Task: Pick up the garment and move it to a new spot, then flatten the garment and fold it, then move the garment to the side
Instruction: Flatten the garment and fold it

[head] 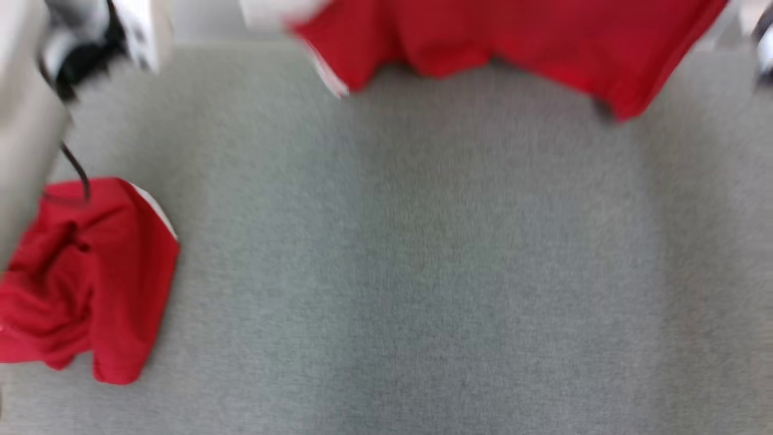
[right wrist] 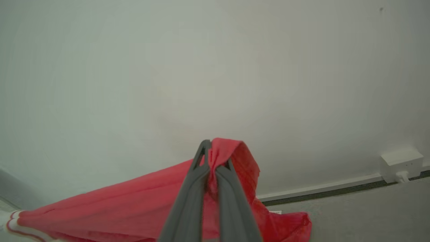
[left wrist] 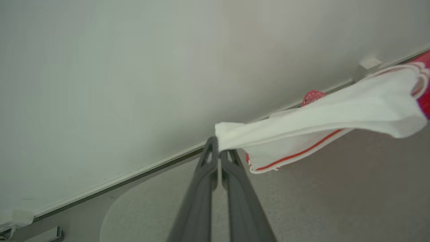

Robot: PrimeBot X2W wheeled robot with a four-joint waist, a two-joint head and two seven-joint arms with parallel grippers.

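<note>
Garment [head: 519,42]: red with white trim, held up in the air across the top of the head view. Its lower edge sags in folds above the carpet, and it is blurred there. In the left wrist view its white panel with a red stripe [left wrist: 336,111] runs from the centre to the right edge. In the right wrist view its red cloth [right wrist: 134,201] slopes from the centre down to the lower left corner.
Carpet [head: 423,272]: grey, covering most of the head view beneath the garment.
Wall [right wrist: 201,67]: pale and plain, in the upper part of both wrist views.
Second red cloth [head: 90,284]: a crumpled heap with a white edge, lying on the carpet at the lower left of the head view, well apart from the held garment.
Left forearm [head: 24,121]: pale, along the left edge of the head view, with a dark cable [head: 75,169] hanging beside it.
Left gripper [left wrist: 220,149]: bottom centre of the left wrist view, jaws clenched on a bunched white corner of the garment.
Right gripper [right wrist: 215,156]: bottom centre of the right wrist view, jaws clenched on a fold of the red cloth, which pokes up between the tips.
Skirting [right wrist: 319,193]: a white strip where wall meets carpet, at the lower right of the right wrist view.
White box [right wrist: 401,163]: on the wall just above the skirting, near the right edge.
</note>
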